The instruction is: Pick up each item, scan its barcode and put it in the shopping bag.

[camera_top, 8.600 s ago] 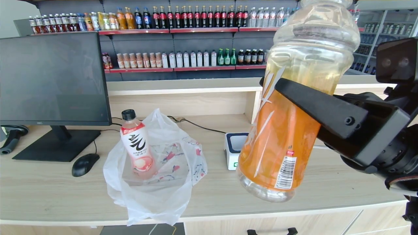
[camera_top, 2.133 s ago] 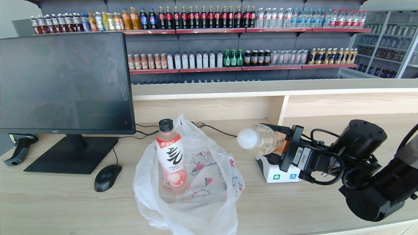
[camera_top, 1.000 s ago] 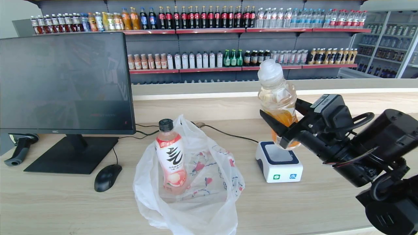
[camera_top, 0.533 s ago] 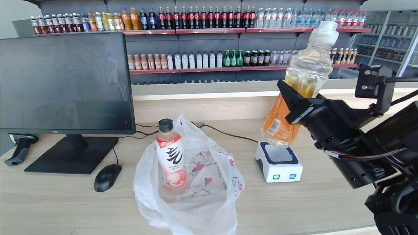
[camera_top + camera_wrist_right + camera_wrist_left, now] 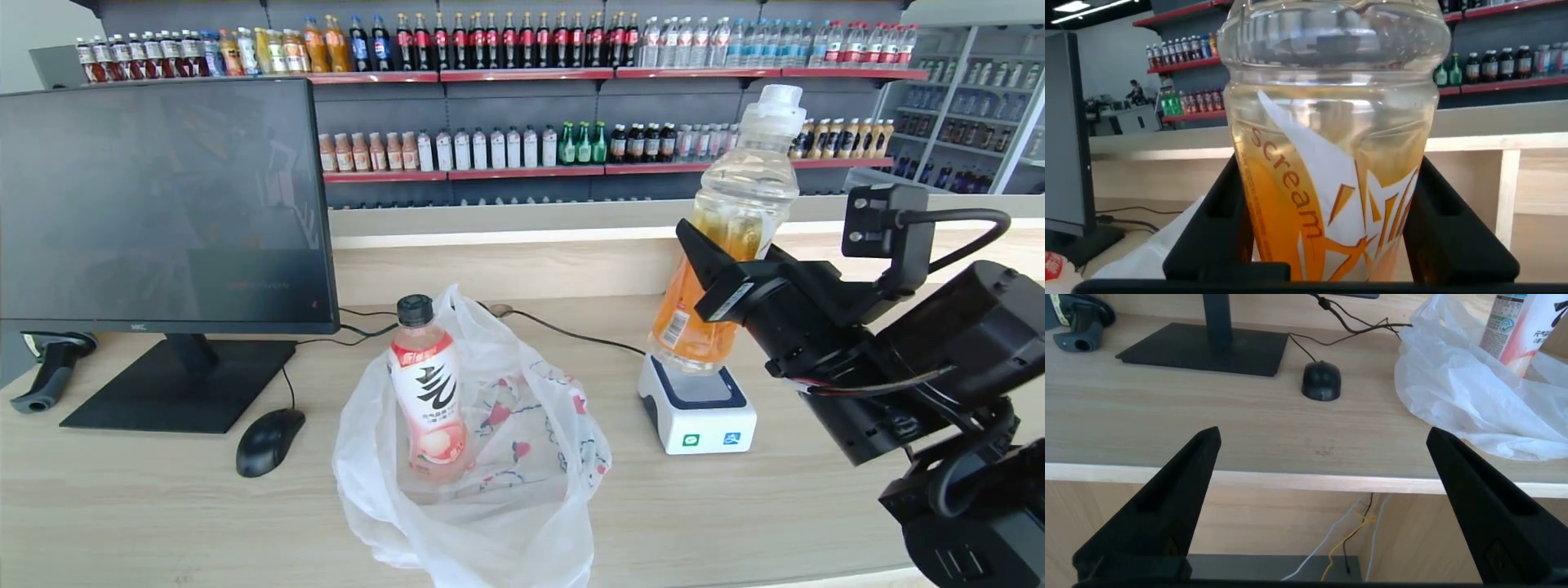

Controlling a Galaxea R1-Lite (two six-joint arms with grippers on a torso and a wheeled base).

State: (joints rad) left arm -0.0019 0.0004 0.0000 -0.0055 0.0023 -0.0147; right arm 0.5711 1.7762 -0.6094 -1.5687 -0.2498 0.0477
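My right gripper (image 5: 718,273) is shut on an orange drink bottle (image 5: 727,245) with a white cap, held nearly upright with its base just above the white barcode scanner (image 5: 695,406). From the right wrist, the orange drink bottle (image 5: 1335,155) sits between the two black fingers. The translucent shopping bag (image 5: 482,457) lies open on the counter left of the scanner, with a pink peach drink bottle (image 5: 426,392) standing in it. My left gripper (image 5: 1323,506) is open at the counter's front edge, facing the shopping bag (image 5: 1478,384) and the pink bottle (image 5: 1523,331).
A black monitor (image 5: 163,204) stands at the left, with a black mouse (image 5: 269,441) in front of it and a handheld scanner (image 5: 49,367) at the far left. A cable (image 5: 563,331) runs behind the bag. Stocked shelves (image 5: 571,82) line the back wall.
The right gripper swung the orange bottle from lying over the scanner to upright, lifted it, then lowered it slightly toward the scanner. The bag and pink bottle stayed put.
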